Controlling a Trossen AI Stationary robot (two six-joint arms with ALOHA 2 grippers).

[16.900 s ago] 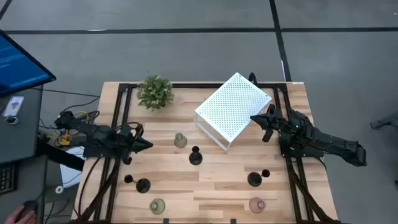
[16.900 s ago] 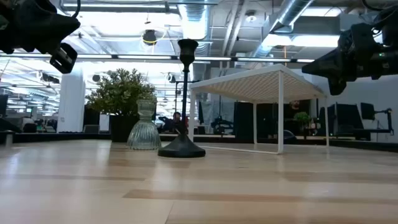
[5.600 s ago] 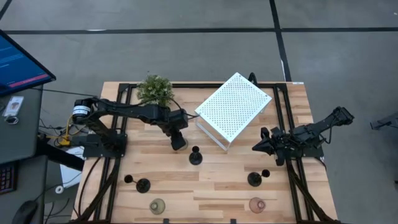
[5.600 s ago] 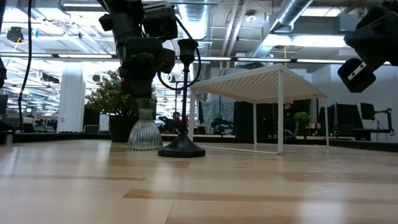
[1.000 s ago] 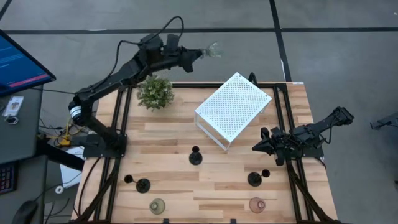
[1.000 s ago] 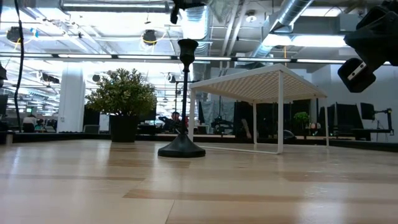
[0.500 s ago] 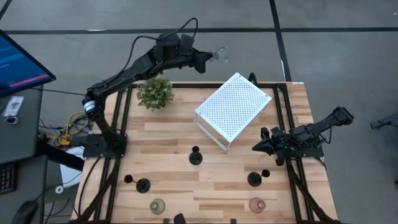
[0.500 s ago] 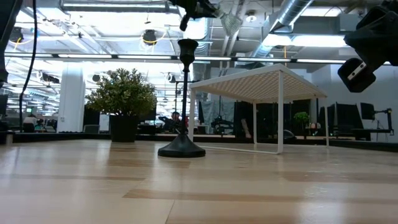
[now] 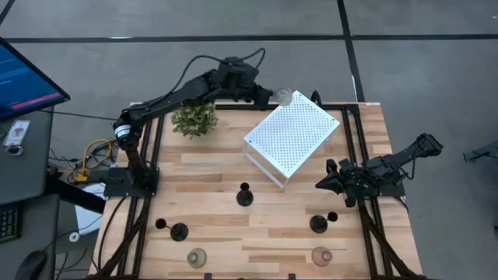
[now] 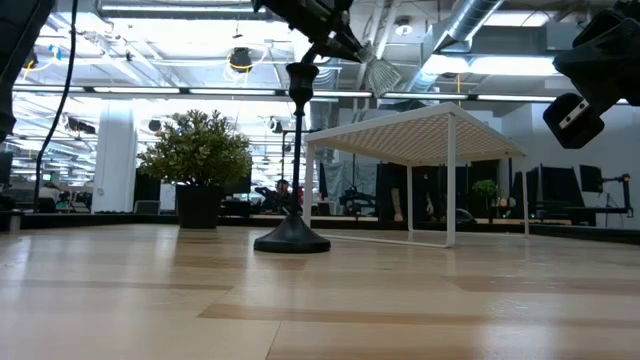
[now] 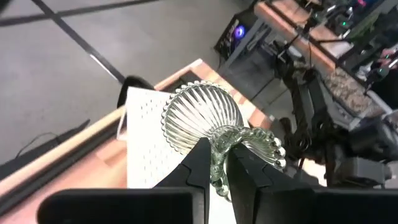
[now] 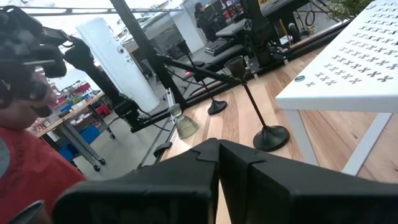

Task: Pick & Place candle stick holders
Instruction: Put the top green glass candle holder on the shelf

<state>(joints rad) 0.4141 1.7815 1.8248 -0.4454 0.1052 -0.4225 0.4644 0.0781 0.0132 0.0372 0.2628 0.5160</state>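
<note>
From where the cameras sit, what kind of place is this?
Probably a robotics lab in an open workshop: a wooden table flanked by two robot arms, exposed ceiling ducts, and workbenches behind.

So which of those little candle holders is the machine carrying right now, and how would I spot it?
Find the white perforated box at the table's back. Just above its far corner, the left gripper is clamped on a ribbed clear glass holder. It is the only holder in the air; the rest stand on the wooden table.
</note>
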